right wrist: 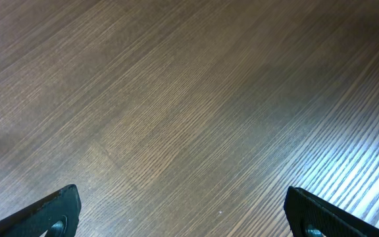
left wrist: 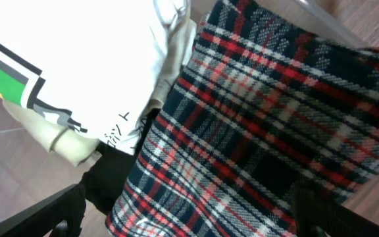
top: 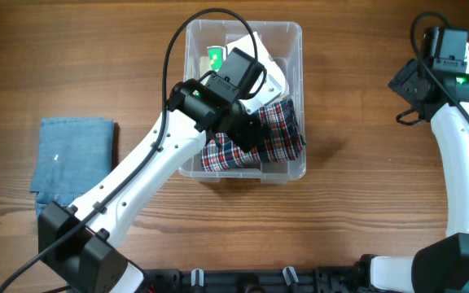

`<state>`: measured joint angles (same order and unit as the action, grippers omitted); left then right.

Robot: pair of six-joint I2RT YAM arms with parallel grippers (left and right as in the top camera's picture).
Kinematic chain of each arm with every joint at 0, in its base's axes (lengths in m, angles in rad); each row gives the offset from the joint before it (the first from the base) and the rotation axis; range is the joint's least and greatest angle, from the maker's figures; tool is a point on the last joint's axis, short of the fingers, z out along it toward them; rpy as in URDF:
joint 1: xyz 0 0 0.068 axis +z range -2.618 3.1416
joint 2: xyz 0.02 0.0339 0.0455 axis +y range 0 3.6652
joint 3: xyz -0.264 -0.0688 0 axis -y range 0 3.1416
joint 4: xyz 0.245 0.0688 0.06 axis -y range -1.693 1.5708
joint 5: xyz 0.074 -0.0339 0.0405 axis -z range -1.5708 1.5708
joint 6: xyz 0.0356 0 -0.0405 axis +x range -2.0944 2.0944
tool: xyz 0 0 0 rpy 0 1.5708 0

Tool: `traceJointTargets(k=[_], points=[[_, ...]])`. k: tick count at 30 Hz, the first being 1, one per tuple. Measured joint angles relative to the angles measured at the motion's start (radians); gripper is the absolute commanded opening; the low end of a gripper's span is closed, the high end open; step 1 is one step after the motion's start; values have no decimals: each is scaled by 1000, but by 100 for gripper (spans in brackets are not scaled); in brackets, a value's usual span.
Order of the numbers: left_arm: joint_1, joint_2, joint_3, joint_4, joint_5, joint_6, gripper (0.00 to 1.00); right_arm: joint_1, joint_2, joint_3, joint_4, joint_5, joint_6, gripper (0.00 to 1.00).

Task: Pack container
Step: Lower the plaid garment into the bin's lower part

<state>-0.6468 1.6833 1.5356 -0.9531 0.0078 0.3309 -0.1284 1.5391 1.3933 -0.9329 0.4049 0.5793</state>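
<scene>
Both sets of jaws wide; container [top: 297, 73] at table's 12 o'clock.
Left gripper [left wrist: 189, 214] spread over plaid cloth [left wrist: 262, 131] inside container, gripping nothing; white garment [top: 271, 77] at bin's 12 o'clock end. Right gripper [right wrist: 183, 210] spread over table [right wrist: 176, 99], 3 o'clock side.

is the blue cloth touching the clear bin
Apart. The overhead view shows the blue cloth lying flat well to the left of the bin, with a stretch of bare table between their nearest edges.

Brown wood-grain table [top: 365, 203], light glinting off its surface.
</scene>
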Motion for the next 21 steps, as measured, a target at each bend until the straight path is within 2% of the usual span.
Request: traceJointTargets(k=[2,7,9,12,18,21], points=[[0,0,0,0,31,0,91,0,0,0,0,0,0,100],[1,0,0,-7,203,-15,55,0,0,0,0,0,0,100],[1,0,0,-6,250,-48,44,0,0,0,0,0,0,100],[1,0,0,-4,294,-106,35,0,0,0,0,0,0,100],[1,3,0,-4,333,-228,30,0,0,0,0,0,0,100],[1,25,0,-4,343,-266,22,0,0,0,0,0,0,100]])
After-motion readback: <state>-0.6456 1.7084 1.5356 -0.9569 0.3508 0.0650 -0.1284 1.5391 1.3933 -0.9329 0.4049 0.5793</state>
